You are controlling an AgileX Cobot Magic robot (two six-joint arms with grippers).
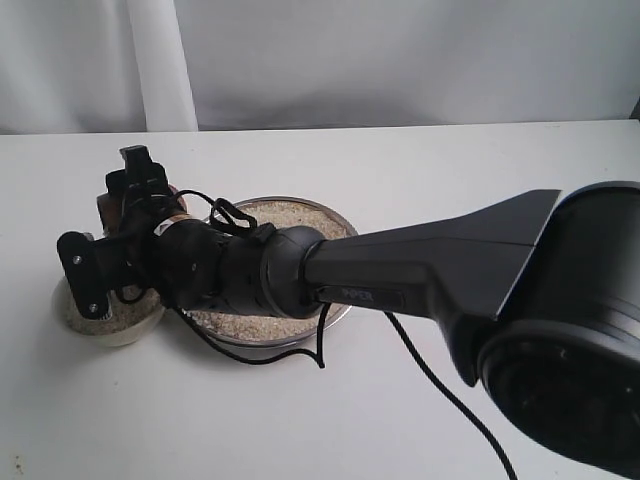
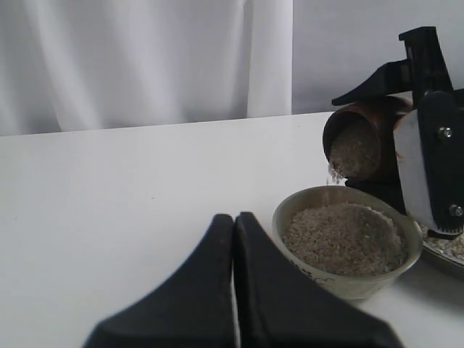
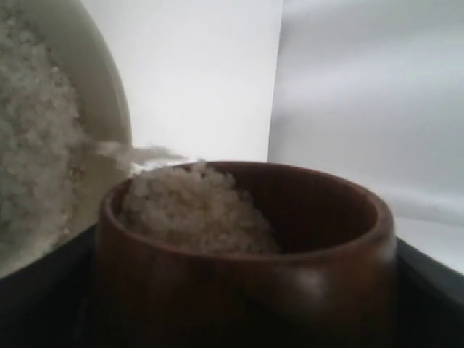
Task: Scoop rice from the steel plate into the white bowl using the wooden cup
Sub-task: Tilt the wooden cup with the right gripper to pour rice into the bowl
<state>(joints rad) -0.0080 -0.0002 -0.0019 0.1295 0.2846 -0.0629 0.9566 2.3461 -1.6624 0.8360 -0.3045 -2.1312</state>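
Right end effector [image 2: 362,145] clamped around wooden cup [image 3: 246,275], cup tipped, rice [image 3: 196,210] spilling out. White bowl [image 2: 341,284] right below it, nearly full. Steel plate [image 1: 300,201] behind it, under wrist. Left end effector [image 2: 233,221] pinched together, empty, bowl just ahead

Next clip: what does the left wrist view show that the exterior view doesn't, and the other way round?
Left wrist only: the left claw, shut, and rice spilling from the mouth of the tipped wooden cup. Exterior only: the whole rice bed of the steel plate, and the right arm reaching across it. Both: the white bowl, rice-filled, and the cup gripped by the right claw above the bowl's rim.
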